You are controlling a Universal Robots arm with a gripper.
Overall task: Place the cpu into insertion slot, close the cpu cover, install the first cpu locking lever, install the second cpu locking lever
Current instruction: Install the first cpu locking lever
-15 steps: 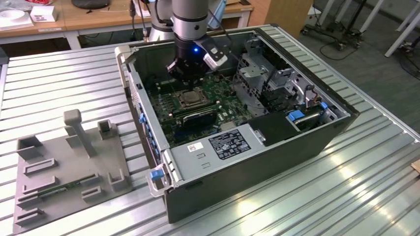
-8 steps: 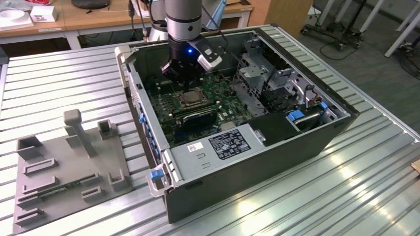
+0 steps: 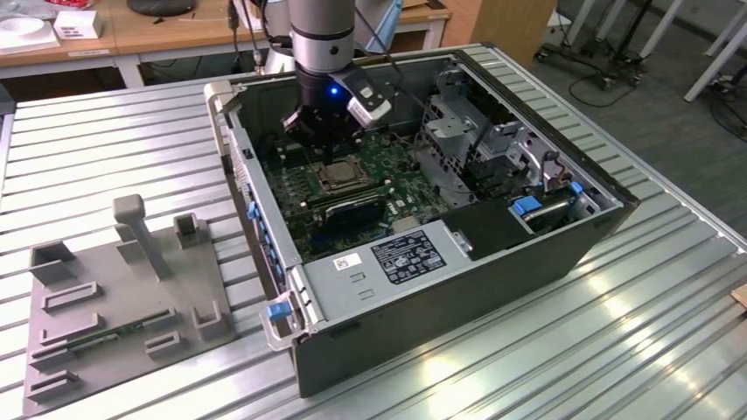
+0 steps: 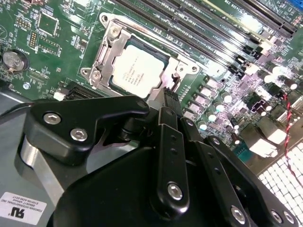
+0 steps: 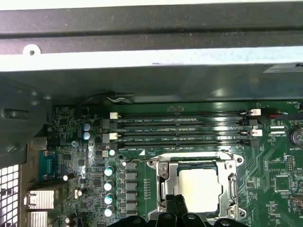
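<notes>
1. Since the cpu (image 4: 137,71) is square, no long axis stands out. It lies flat in the insertion slot (image 3: 321,178) with its metal top facing up, and in the first wrist view its edges run parallel to the long black memory slots (image 5: 184,127).
2. Cpu look: dull silver-grey top, pale under the light, with faint lines of print and slightly rounded corners.
3. Cpu cover (image 4: 106,52) is down flat around the cpu, a silver frame with the chip showing through its cut-out centre and screws at the corners.
4. Slot sits on the green circuit board (image 4: 47,38) inside the open computer case (image 3: 467,289), which lies on its side on the ribbed metal desk (image 3: 105,149).
5. Pincer (image 4: 170,97) hangs over the socket edge on the side away from the memory slots. Its black fingers are pressed together with nothing seen between them, tips pointing down at the cover's rim. Cannot tell whether they touch it.
6. Round coin battery (image 4: 12,59) sits on the board, well apart from the socket.
7. Grey fixture plate (image 3: 117,289) lies on the desk at the exterior view's left of the case.
</notes>
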